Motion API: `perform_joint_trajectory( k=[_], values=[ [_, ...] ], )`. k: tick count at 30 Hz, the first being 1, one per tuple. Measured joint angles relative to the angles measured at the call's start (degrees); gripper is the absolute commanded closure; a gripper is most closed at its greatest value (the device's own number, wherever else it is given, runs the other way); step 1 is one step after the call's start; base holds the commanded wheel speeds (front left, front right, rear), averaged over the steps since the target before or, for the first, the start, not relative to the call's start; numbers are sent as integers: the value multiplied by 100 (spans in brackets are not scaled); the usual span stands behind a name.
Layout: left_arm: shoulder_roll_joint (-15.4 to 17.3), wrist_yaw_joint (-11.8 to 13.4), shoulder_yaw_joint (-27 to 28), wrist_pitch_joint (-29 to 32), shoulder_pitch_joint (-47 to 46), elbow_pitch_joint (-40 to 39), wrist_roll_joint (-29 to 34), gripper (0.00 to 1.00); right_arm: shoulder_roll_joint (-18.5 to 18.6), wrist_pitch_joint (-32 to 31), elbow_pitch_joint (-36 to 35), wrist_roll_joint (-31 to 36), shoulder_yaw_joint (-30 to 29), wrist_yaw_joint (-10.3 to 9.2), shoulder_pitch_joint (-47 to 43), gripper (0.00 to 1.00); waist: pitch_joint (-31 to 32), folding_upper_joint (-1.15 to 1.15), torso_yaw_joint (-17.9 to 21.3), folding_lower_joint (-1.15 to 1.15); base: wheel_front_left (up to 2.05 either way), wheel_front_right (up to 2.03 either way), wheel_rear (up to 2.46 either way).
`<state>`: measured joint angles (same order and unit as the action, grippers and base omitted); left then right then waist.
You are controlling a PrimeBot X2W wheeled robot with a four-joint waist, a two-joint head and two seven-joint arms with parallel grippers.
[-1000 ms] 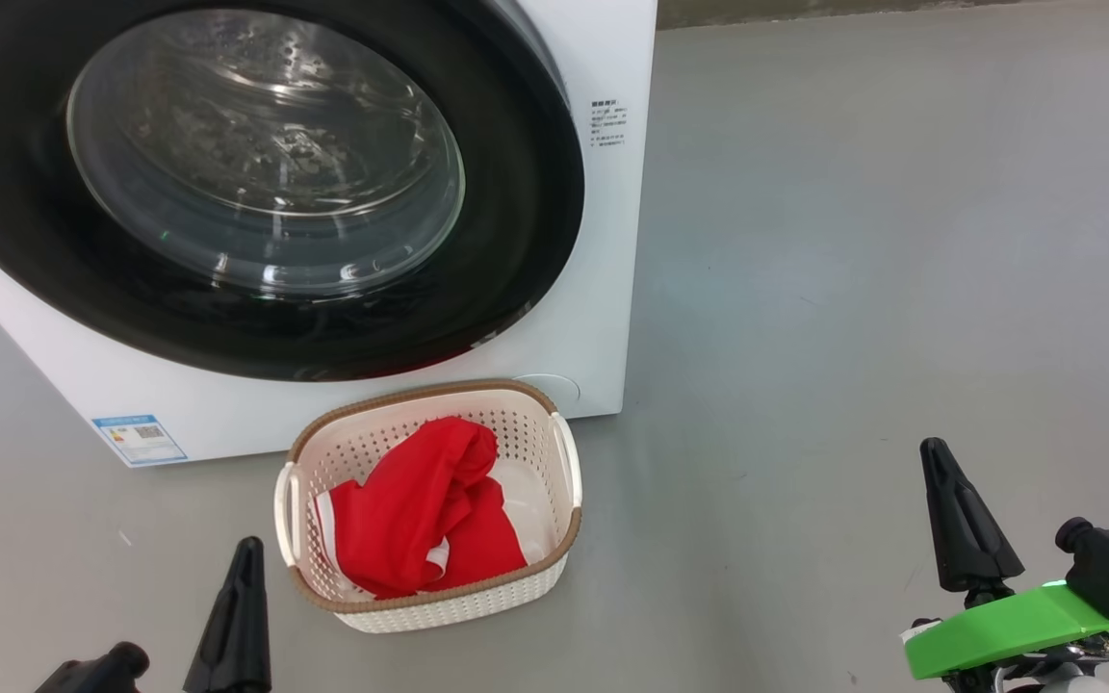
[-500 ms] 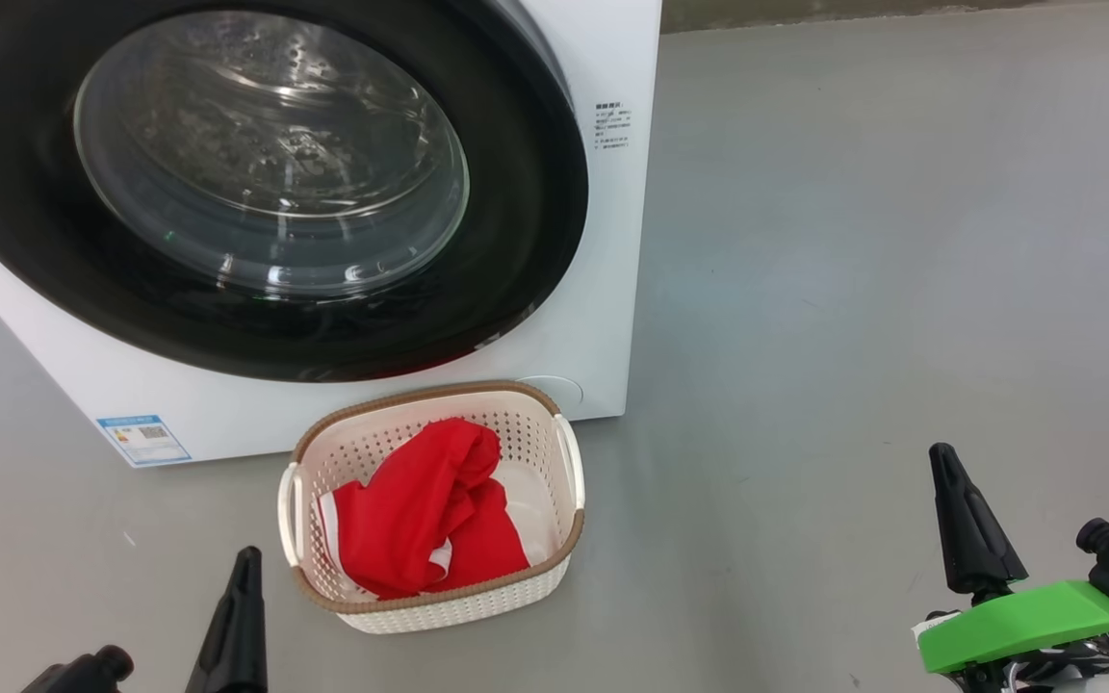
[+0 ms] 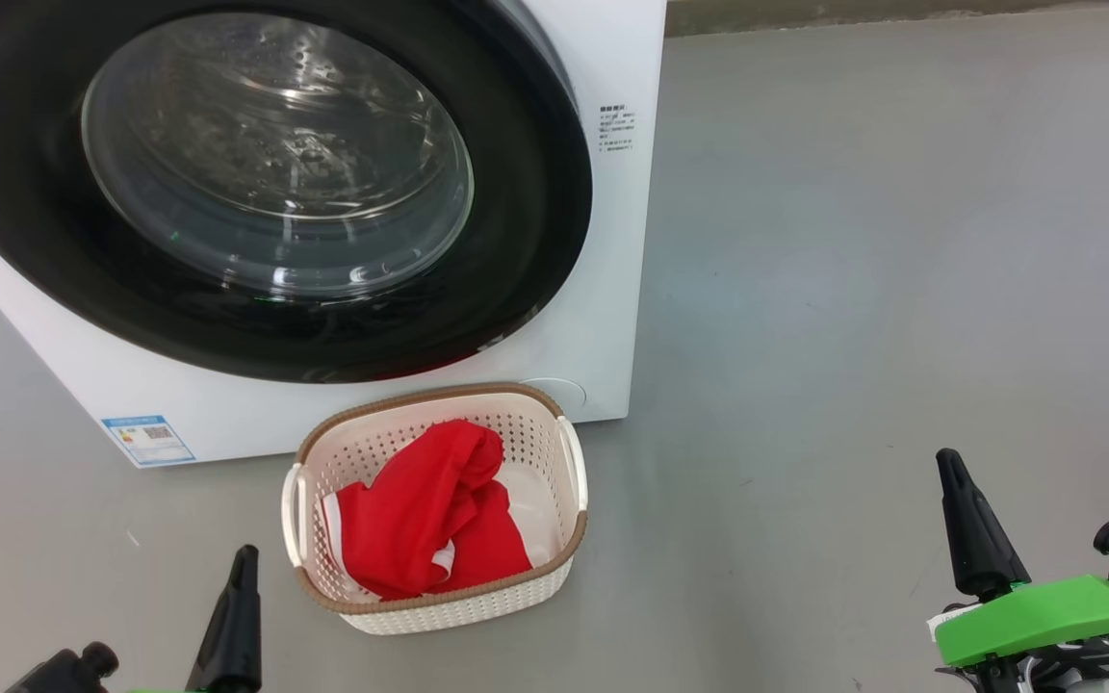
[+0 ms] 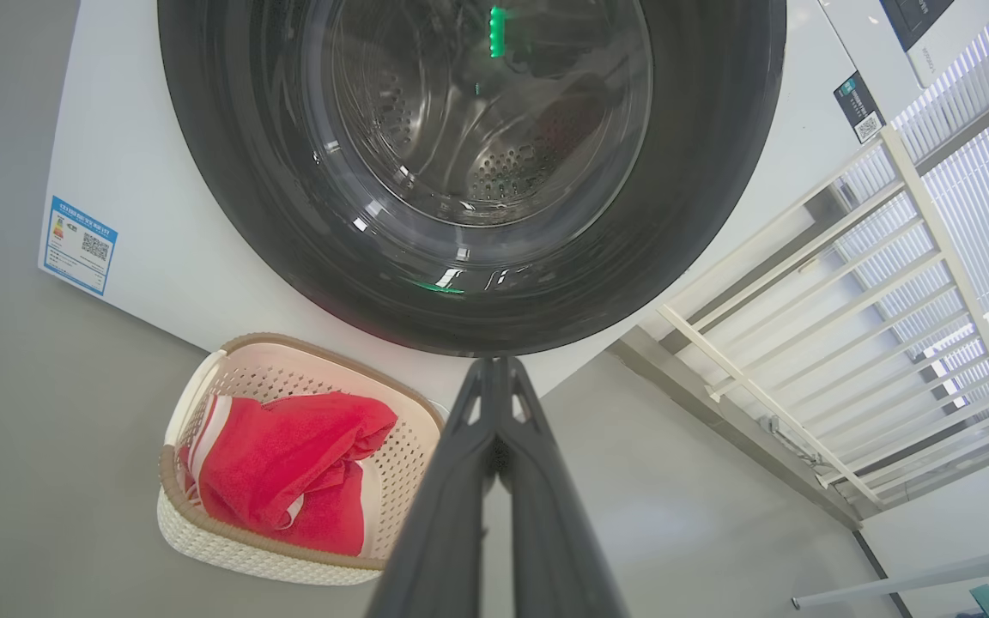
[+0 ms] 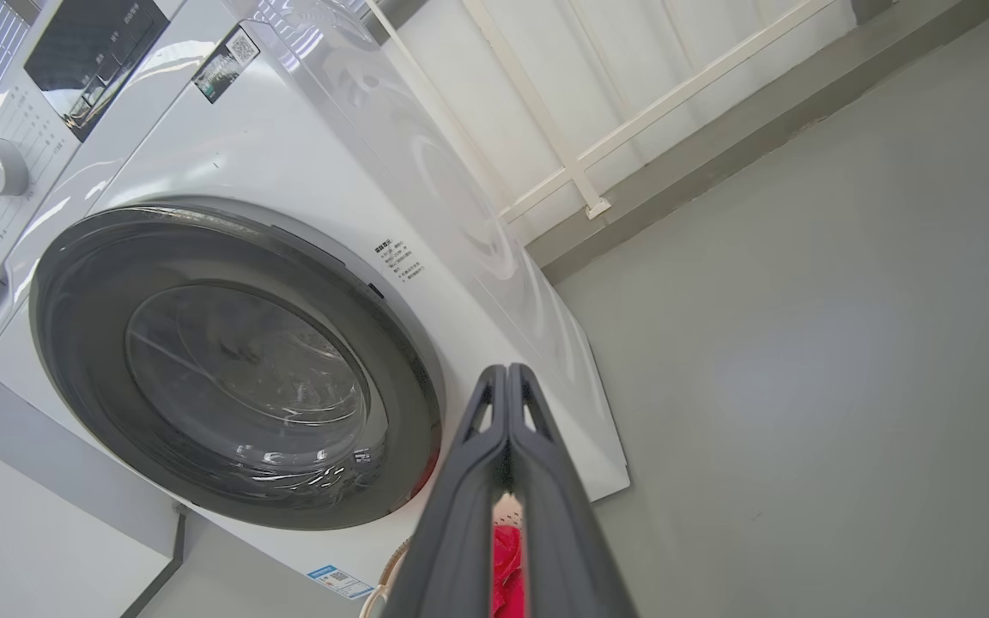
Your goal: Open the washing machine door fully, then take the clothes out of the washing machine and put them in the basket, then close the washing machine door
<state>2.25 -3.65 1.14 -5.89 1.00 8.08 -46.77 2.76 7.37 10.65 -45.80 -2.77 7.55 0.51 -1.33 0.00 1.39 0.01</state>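
The round black washing machine door [image 3: 535,192] with its glass bowl window sits shut against the white washing machine [image 3: 612,58]. Red clothes [image 3: 429,520] with white trim lie in the cream basket [image 3: 458,616] on the floor just in front of the machine. My left gripper [image 3: 245,558] is shut and empty at the lower left, just left of the basket. At the lower right my right gripper [image 3: 947,462] is shut and empty, well away from the basket. The left wrist view shows the door [image 4: 718,172], basket [image 4: 245,549], clothes [image 4: 288,463] and pressed-together fingertips [image 4: 494,369]. The right wrist view shows the door [image 5: 65,283] closed.
Grey floor [image 3: 853,289] stretches open to the right of the machine. A white railing [image 4: 846,343] and a low kerb stand behind the machine. A blue sticker [image 3: 148,438] marks the machine's lower front.
The whole head view has shifted slightly, so the camera moved. Both grippers sit a little lower in the picture and stay shut. Door, basket and clothes are unmoved.
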Motion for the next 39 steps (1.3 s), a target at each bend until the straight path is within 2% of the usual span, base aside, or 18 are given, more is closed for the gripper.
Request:
perform_joint_trajectory(
  k=[39],
  values=[
    [4,-152,148,637,-261,375,-2405,100,46,-646,245,-2547,-121,-1,131,100,62,0,-75,0,0,0,0]
  ],
)
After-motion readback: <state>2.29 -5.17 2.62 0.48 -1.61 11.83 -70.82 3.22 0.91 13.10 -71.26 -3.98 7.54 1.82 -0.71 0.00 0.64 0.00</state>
